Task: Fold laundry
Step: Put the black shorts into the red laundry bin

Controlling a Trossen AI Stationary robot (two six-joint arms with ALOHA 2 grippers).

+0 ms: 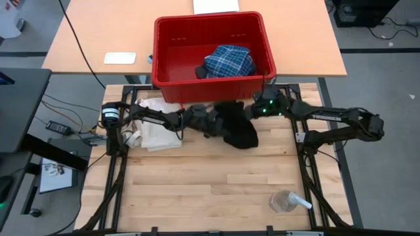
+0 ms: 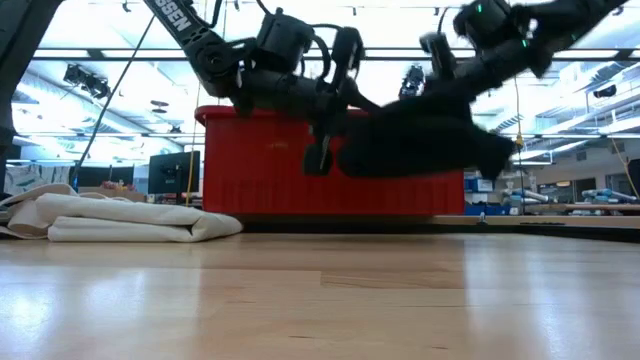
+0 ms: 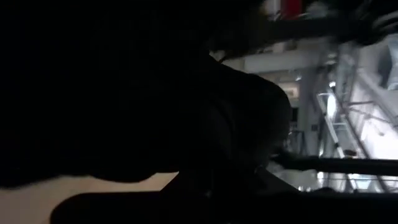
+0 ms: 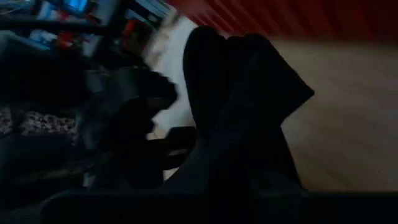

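Low view shows the black garment (image 2: 420, 140) hanging clear of the table (image 2: 320, 300), in front of the red bin (image 2: 260, 165), seemingly pinched at either end by the closed left gripper (image 2: 335, 75) and right gripper (image 2: 450, 60) (plaid garment (image 1: 228, 62) sits in the bin).

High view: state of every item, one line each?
Black garment: lifted off the table, hanging between both tools.
Left tool: shut on the black garment.
Right tool: shut on the black garment.
Plaid garment: bunched up in the red bin.
Pale cloth: folded, lying flat on the table.
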